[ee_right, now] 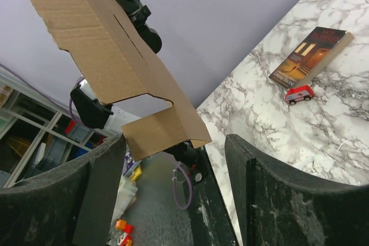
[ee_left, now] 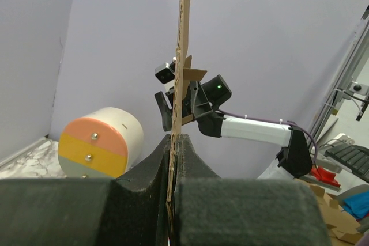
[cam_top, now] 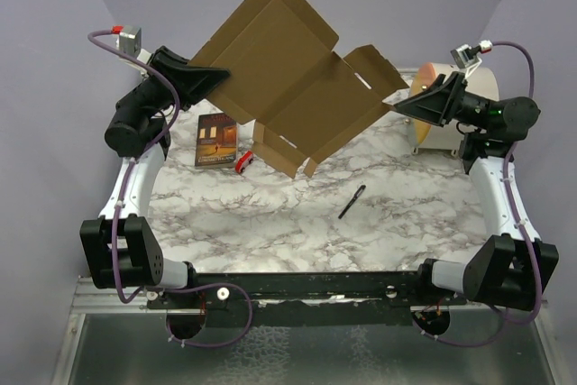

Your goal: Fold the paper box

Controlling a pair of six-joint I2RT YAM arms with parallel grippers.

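left gripper (ee_left: 173,145) clamps the paper box (cam_top: 288,87); right gripper (ee_right: 176,148) open, seemingly not touching; book (cam_top: 216,140), pen (cam_top: 352,202) below.

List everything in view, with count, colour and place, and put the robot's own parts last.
paper box: one, brown, an unfolded sheet held in the air above the far side of the table
book: one, dark with an orange cover picture, far left of the table
toy car: one, red, just right of the book
pen: one, black, centre right of the table
cylinder: one, cream with a striped end, far right corner
table: one, white marble pattern
left gripper: one, black, shut on the sheet's left edge
right gripper: one, black, open near the sheet's right flap
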